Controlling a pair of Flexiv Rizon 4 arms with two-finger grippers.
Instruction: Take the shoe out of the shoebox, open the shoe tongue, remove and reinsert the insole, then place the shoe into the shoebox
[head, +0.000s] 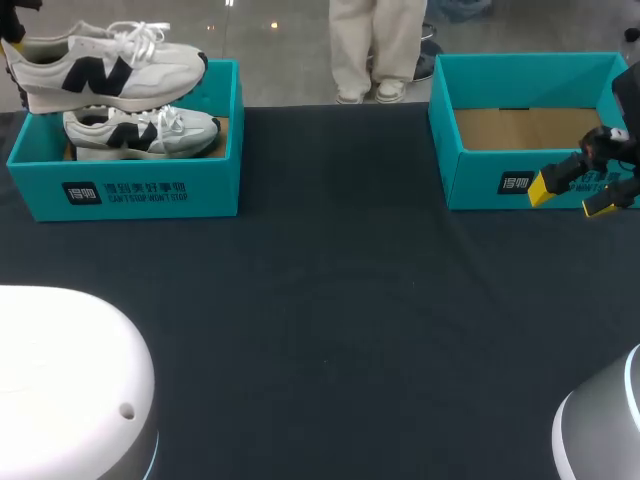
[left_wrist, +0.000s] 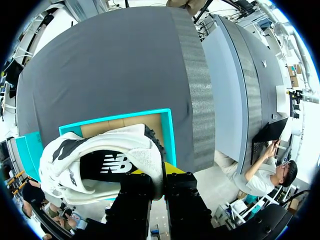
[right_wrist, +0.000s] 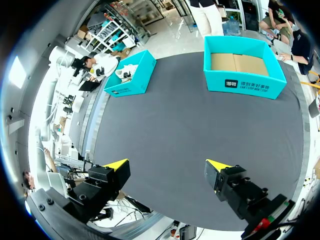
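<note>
A robot lab, staged for a handling trial: a wide counter (head: 330, 300) under plain dark cloth, a teal left shoebox (head: 125, 190) and right shoebox (head: 480, 185) set well apart, and a yellow-tipped right gripper (head: 570, 197) hanging open beside the latter.
</note>
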